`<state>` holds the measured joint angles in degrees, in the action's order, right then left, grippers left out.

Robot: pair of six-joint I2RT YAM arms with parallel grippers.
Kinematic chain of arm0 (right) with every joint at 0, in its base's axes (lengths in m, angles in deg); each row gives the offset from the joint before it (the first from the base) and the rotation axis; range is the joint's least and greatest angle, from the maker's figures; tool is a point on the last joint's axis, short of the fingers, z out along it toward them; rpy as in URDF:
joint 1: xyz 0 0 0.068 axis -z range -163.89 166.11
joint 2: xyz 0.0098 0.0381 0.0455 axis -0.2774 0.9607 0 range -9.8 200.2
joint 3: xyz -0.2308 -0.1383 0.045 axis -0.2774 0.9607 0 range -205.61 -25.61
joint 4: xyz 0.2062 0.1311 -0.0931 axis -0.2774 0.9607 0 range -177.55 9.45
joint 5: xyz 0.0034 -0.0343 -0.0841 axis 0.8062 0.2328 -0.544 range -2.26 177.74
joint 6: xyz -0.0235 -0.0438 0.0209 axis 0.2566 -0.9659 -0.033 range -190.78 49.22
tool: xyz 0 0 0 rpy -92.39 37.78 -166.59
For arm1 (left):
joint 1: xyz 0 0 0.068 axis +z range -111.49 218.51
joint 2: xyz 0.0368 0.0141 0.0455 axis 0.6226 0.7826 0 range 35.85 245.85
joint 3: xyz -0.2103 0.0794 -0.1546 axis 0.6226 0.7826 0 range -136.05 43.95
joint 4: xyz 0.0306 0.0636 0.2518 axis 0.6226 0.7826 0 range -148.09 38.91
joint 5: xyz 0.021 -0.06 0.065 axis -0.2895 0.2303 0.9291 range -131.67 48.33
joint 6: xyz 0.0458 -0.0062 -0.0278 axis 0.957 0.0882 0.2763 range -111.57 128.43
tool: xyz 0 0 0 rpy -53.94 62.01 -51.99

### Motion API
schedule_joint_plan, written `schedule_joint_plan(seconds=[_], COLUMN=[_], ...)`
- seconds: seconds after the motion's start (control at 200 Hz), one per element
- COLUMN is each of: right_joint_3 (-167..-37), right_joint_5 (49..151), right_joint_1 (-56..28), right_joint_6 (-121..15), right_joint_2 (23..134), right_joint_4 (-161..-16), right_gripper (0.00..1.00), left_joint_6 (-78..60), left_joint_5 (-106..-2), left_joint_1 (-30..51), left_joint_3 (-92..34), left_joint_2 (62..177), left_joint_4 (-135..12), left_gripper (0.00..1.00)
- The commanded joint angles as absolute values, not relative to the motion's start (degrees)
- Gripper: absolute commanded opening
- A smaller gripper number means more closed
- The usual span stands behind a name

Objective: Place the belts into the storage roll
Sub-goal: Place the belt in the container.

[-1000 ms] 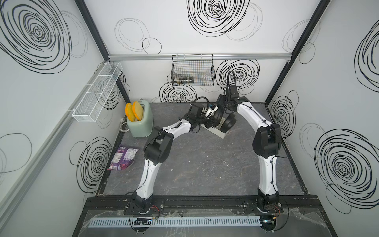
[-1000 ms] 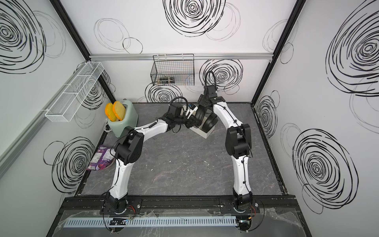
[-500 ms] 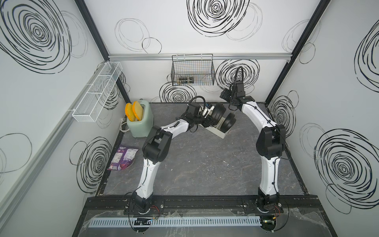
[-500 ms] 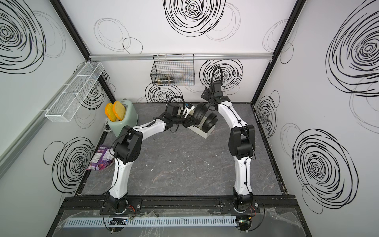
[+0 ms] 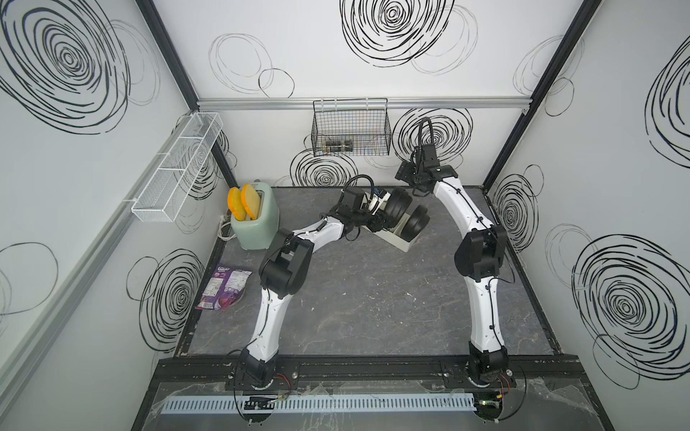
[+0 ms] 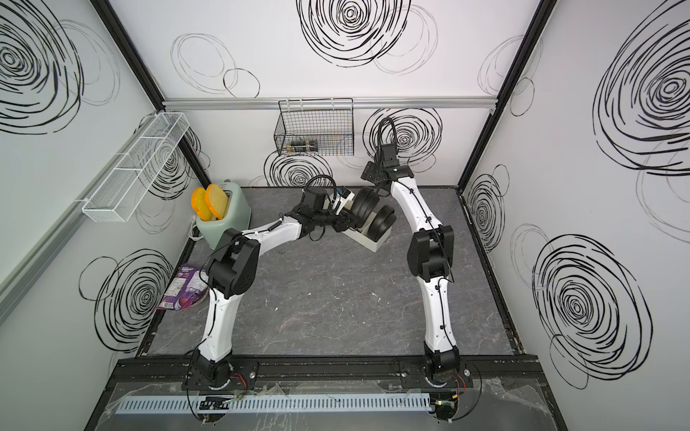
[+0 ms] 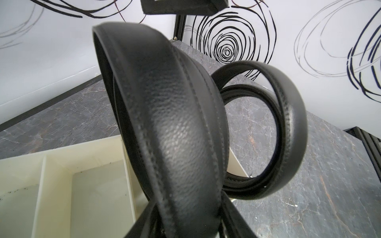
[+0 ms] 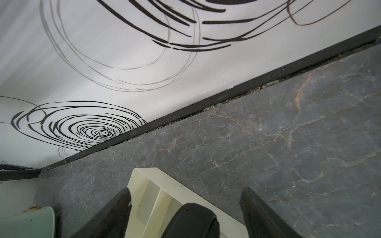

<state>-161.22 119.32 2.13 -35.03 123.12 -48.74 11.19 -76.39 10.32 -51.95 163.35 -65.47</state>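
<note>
The left claw (image 5: 377, 221) holds a coiled belt (image 5: 397, 203) upright over the tray (image 5: 402, 245), beside the second belt (image 5: 416, 222) standing in its end cell. The right claw (image 8: 185, 192) hangs wide and empty. We should lower squarely between dividers before releasing.

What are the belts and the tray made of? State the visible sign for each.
The belts: probably leather or imitation, black, low sheen; pebbled grain, stitched edges. The tray: likely moulded plastic, cream, smooth and matte; thin, uniform walls.
</note>
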Motion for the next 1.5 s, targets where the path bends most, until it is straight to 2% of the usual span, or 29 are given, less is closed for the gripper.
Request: schedule_joint_plan(seconds=[0.0,0.54,0.701,0.751,0.811,0.956,1.056,1.201,1.496], right_joint_3=[-162.92,-160.61,-161.24,-160.99,-160.68,-159.57,-156.85,-153.07,-143.09], right_joint_5=[119.46,122.82,119.92,119.41,119.46,119.08,119.07,119.04,118.68], right_joint_1=[1.9,-0.53,-0.52,-0.21,0.27,1.55,2.54,4.52,7.62], right_joint_6=[-34.37,-32.86,-33.71,-33.93,-33.73,-33.77,-33.77,-34.11,-35.36], right_joint_2=[123.92,124.76,123.27,122.41,121.49,119.5,117.17,114.0,105.79], right_joint_4=[-39.97,-40.18,-41.42,-42.04,-42.77,-44.0,-45.84,-47.12,-49.64], right_gripper=[0.85,0.75,0.78,0.8,0.81,0.83,0.84,0.84,0.85], left_joint_6=[12.11,14.22,13.49,12.75,11.97,12.29,11.83,8.86,2.47], left_joint_5=[-76.48,-75.15,-75.78,-76.18,-76.19,-76.47,-77.23,-79.55,-80.52], left_joint_1=[10.38,9.19,9.37,9.62,9.85,10.01,10.26,11.62,16.31], left_joint_3=[-52.5,-53.61,-53.36,-53.26,-52.8,-52.58,-51.91,-50.94,-46.38], left_joint_2=[163.73,163.47,163.24,163.06,162.57,160.89,159.41,157.02,148.31], left_joint_4=[-66.42,-63.79,-64.15,-64.55,-65.43,-66.03,-67.11,-70.09,-75.48], left_gripper=[0.46,0.45,0.46,0.51,0.65,0.8,0.88,0.93,0.93])
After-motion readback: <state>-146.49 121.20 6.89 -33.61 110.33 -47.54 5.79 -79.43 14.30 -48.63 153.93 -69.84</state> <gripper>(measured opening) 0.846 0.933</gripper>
